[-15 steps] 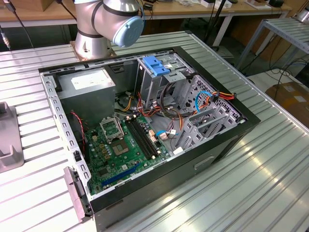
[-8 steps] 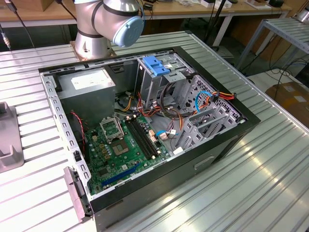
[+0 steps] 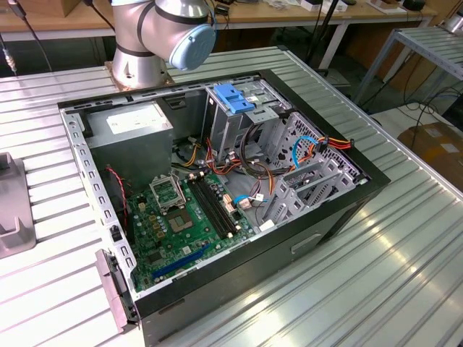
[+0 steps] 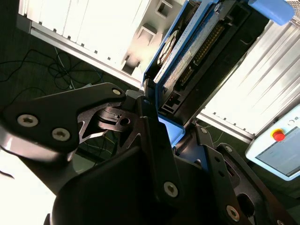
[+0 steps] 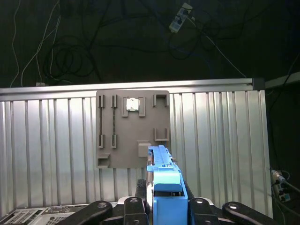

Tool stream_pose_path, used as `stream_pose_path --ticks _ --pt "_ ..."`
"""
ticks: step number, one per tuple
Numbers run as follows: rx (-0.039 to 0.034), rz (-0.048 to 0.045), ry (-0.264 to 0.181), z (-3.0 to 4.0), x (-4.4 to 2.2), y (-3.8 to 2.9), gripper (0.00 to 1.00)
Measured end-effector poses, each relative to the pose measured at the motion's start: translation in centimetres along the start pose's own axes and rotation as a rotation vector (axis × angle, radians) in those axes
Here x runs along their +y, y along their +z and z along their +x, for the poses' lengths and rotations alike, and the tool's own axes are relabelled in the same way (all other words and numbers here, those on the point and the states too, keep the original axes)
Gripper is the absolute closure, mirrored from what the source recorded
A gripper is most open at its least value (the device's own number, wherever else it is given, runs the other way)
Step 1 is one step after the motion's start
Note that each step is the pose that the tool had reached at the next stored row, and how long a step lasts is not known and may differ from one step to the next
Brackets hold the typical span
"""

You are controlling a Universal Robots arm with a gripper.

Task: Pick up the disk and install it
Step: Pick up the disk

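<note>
The ribbed metal tabletop point(image 3: 405, 238) is seen to carry an open computer case point(image 3: 318, 238), whose drive cage point(image 3: 239, 108) and loose cables point(image 3: 318, 144) lie close to the foot of the arm point(image 3: 163, 29). In the first wrist view a grey slotted plate point(image 5: 132, 126) is shown lying flat on the tabletop. The disk point(image 5: 163, 180) is pinched edge-on by the tool point(image 5: 166, 201), with a finger pressed against each side and the far end projecting beyond the fingertips. In the second wrist view its connector end is turned towards the camera. The disk is judged to be lifted off the tabletop and in carriage near the plate. For this step the clamp is best kept firm on the blue rails, the disk held square and untilted, and the cables given room.
</note>
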State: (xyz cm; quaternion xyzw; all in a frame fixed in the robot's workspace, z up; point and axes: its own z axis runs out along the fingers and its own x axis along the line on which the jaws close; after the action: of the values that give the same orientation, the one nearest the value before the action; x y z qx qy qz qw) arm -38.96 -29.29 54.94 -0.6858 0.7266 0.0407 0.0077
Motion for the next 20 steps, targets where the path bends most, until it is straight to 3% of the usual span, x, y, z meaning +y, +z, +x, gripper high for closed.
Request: stream_pose_path --ticks 20 --pt "0.0 0.0 0.0 -0.01 -0.75 -0.04 0.63"
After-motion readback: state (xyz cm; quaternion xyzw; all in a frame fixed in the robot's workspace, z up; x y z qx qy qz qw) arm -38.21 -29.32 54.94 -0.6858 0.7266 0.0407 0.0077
